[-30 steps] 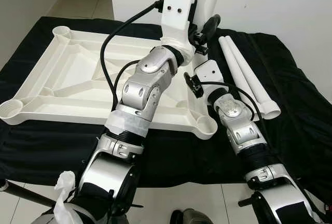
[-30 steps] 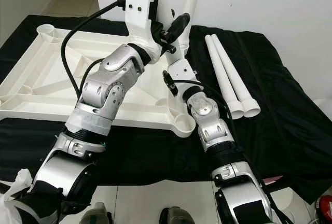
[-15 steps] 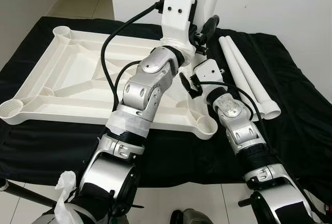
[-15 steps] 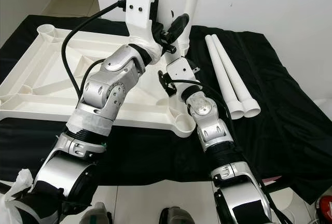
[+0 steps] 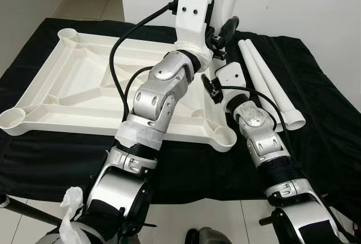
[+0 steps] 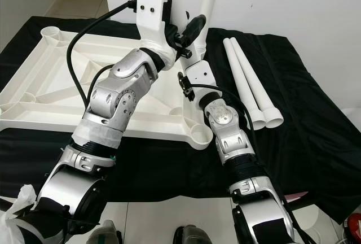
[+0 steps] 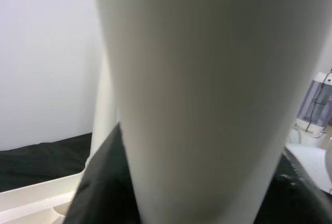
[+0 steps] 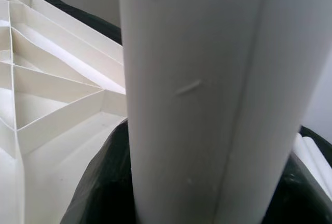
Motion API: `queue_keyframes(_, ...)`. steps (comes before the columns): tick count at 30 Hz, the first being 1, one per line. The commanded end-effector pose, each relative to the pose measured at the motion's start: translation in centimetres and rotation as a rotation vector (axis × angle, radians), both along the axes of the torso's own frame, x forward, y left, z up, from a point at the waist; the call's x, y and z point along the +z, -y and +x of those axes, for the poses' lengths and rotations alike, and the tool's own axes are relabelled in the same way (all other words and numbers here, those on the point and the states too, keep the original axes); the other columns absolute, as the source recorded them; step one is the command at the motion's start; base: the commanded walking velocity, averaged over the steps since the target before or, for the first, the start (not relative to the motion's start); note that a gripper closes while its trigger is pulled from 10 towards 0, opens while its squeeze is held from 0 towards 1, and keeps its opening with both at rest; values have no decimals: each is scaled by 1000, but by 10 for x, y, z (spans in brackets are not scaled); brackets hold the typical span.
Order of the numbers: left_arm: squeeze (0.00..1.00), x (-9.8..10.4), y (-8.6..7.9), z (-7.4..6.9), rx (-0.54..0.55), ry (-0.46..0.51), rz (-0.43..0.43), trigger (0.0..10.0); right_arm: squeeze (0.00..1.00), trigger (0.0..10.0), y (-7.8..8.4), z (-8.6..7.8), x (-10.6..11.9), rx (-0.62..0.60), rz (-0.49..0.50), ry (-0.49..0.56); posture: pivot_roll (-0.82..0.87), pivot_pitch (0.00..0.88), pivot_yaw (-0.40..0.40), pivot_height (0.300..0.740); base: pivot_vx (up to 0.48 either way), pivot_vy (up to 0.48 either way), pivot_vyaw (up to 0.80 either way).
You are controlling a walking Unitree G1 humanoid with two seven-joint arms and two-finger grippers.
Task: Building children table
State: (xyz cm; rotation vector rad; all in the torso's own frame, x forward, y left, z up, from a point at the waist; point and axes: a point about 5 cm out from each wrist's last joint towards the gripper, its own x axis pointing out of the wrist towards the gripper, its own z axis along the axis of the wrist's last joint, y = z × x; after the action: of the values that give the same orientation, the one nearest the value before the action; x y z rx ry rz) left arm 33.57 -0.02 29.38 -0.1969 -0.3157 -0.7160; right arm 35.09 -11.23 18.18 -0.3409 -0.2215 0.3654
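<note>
Upright table leg held by both grippers at the tabletop's right edge.

Both silver arms are stretched forward and bent at the elbow; the left gripper (image 6: 189,32) is clamped higher on the upright leg (image 6: 210,1), and the right gripper (image 8: 171,203) is closed on it lower down, black fingers (image 8: 98,182) seen on both sides of the tube. The leg is a smooth white plastic tube. One white ribbed tabletop (image 5: 84,86) is laid upside down on a black cloth (image 5: 316,120). Two more spare legs (image 5: 271,86) are laid side by side, touching, to its right.
</note>
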Motion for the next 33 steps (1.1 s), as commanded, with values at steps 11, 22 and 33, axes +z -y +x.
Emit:
queue_keyframes(11, 0, 3, -1, -4, -20, 23, -33, 10000, 0, 10000, 6, 4, -2, -95, 221, -88, 73, 0, -48, 740, 0, 0, 0)
queue_keyframes(22, 0, -4, -13, -9, -57, -58, -170, 10000, 0, 10000, 19, 4, -4, -183, 330, -94, 71, 4, -42, 740, 0, 0, 0)
queue_keyframes(33, 0, -25, -35, -7, 12, -70, -146, 10000, 0, 10000, 15, -11, -10, -198, 394, -55, 75, 1, -53, 740, 0, 0, 0)
